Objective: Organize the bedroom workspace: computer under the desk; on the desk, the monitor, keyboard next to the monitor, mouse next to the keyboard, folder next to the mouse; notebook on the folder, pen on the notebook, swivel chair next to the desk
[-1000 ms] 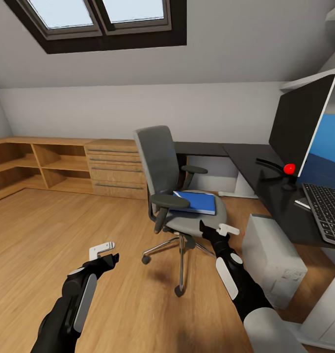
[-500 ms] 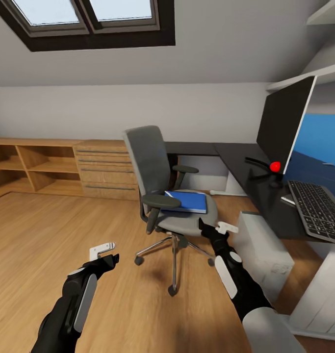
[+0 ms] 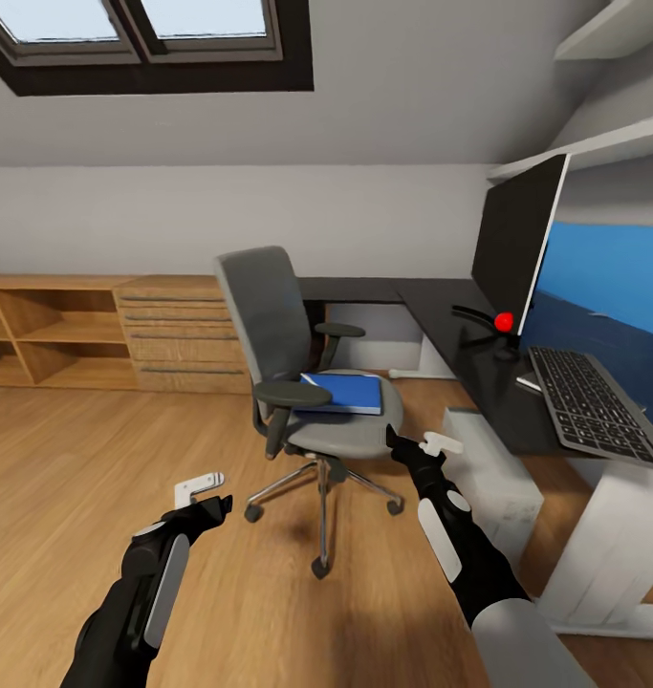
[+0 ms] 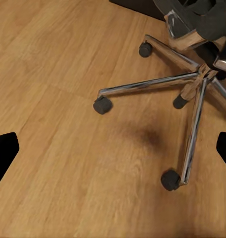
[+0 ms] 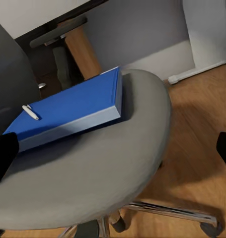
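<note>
On the grey seat of the swivel chair (image 3: 307, 382), lying flat and untouched, the blue folder (image 3: 343, 393), with a small white pen (image 5: 30, 112) resting on its cover. Swung rightward over the last second, bringing more of the desk (image 3: 441, 320), the monitor (image 3: 513, 244) and the keyboard (image 3: 586, 402) into sight, so lining up for the folder pickup, by the look of it. Spread wide and empty, both the right gripper (image 3: 424, 445), just short of the seat edge, and the left gripper (image 3: 206, 492), hanging over bare floor.
</note>
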`<state>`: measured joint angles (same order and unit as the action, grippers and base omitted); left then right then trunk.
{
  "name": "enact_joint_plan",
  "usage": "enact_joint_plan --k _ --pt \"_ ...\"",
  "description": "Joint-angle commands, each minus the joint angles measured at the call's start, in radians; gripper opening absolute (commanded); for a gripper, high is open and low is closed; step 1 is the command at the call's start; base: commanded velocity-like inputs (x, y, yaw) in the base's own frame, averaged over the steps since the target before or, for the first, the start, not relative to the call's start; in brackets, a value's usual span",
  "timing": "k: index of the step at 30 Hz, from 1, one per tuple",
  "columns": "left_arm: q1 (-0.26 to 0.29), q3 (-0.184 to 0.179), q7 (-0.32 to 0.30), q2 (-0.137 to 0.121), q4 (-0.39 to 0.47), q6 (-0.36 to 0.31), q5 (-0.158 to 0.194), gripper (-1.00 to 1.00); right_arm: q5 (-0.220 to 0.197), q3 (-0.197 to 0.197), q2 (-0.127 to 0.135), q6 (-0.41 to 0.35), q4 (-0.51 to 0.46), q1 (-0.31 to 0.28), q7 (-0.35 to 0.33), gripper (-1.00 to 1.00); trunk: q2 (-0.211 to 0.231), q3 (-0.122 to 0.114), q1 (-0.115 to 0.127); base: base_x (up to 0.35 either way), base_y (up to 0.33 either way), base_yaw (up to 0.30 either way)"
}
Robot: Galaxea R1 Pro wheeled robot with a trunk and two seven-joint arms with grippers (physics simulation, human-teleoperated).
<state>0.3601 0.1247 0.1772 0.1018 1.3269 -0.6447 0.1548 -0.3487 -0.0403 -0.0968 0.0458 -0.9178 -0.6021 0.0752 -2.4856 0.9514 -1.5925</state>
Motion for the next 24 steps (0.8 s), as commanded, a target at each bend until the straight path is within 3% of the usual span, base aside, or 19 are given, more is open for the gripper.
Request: enact_joint_plan --k 1,24 --pt "0.000 0.001 0.007 0.001 0.002 -0.004 0.011 1.00 -0.010 -0.004 0.000 0.005 0.001 -0.001 0.006 1.00 0.000 0.000 0.000 0.000 0.000 -0.220" --pt "0.000 0.000 0.007 0.001 0.002 -0.004 0.011 1.00 -0.007 -0.006 0.000 0.005 0.001 -0.001 0.007 1.00 0.000 -0.001 0.000 0.000 0.000 -0.026"
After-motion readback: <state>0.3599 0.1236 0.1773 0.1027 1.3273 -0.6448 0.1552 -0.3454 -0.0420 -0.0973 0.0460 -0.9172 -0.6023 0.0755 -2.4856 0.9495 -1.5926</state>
